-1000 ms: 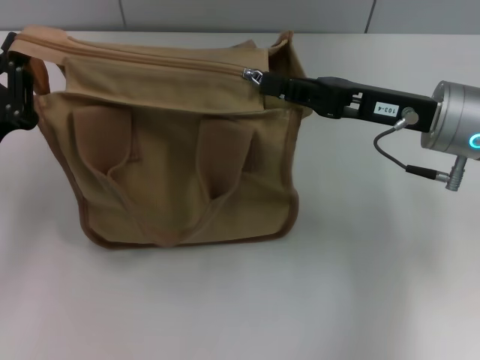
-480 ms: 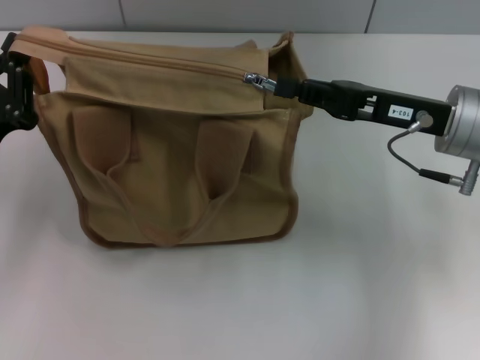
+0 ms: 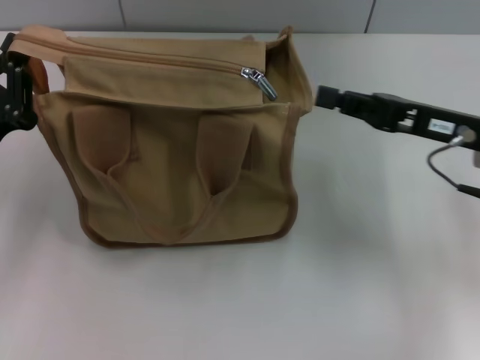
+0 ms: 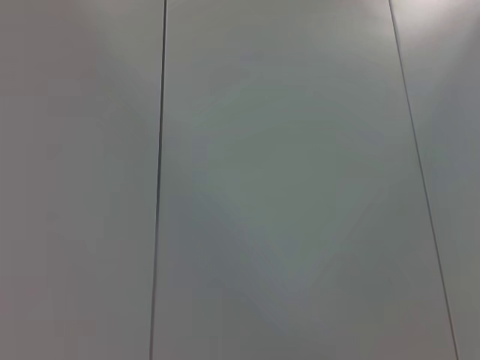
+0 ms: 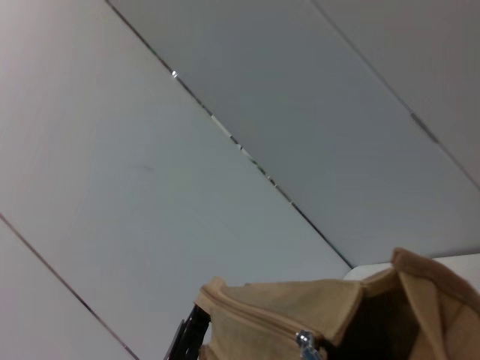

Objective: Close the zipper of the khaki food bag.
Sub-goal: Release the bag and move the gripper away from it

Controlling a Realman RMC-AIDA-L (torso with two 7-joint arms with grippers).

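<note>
The khaki food bag (image 3: pixel 172 165) stands on the white table, its two handles hanging down the front. Its zipper (image 3: pixel 150 60) runs along the top panel, joined from the left end up to the silver pull tab (image 3: pixel 264 84) near the right end. The tab lies loose, pointing right. My right gripper (image 3: pixel 321 97) hovers just right of the bag, apart from the tab and the fabric. My left gripper (image 3: pixel 15 82) is against the bag's left end. The right wrist view shows the bag (image 5: pixel 285 315), the pull tab (image 5: pixel 304 341) and the left gripper (image 5: pixel 187 337) beyond it.
White table (image 3: pixel 360 262) spreads in front of and to the right of the bag. Grey wall panels (image 3: pixel 247 13) stand behind it, and the left wrist view shows only wall panels (image 4: pixel 285 187).
My right gripper has let go of the pull tab and drawn back to the right. The tab now lies free at the zipper's right end. The left arm has not moved.
</note>
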